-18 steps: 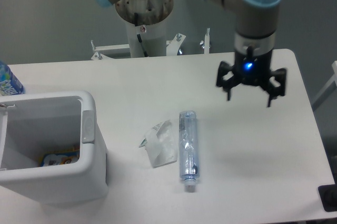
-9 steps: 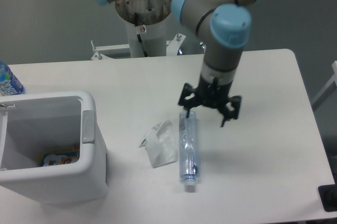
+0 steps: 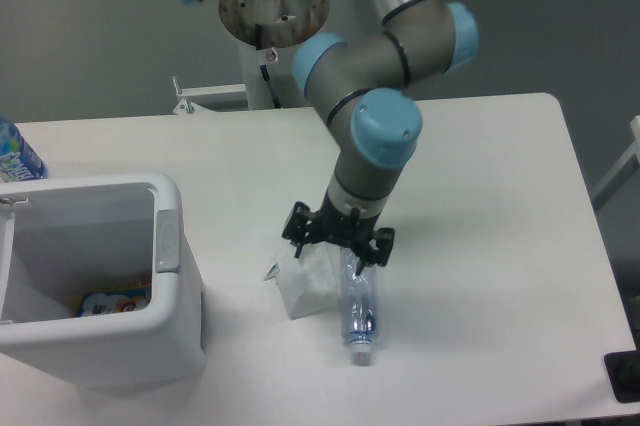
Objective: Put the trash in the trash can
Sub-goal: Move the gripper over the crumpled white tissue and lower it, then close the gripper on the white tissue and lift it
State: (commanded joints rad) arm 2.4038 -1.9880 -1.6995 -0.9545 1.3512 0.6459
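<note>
— Bottle (image 3: pixel 357 309) of clear flattened plastic: lay directly under the jaws, long axis running from beneath the gripper (image 3: pixel 338 243) toward the near table edge, cap end farthest from the fingers.

— And the wrapper (image 3: pixel 305 286)?

— Sat just beside the bottle, below the jaw on the bin side, touching or nearly so; could not tell which.

— State of the jaws?

— Spread apart, holding nothing, poised low over both pieces. Closing line seemed crosswise to the bottle's long axis, probably good for a pinch.

— Room to move?

— Trash can (image 3: pixel 166 239) stood well off to the wrapper side of the jaws, mouth open, with bare table (image 3: pixel 480 276) between. Looked like a free path after a lift above the rim.
</note>
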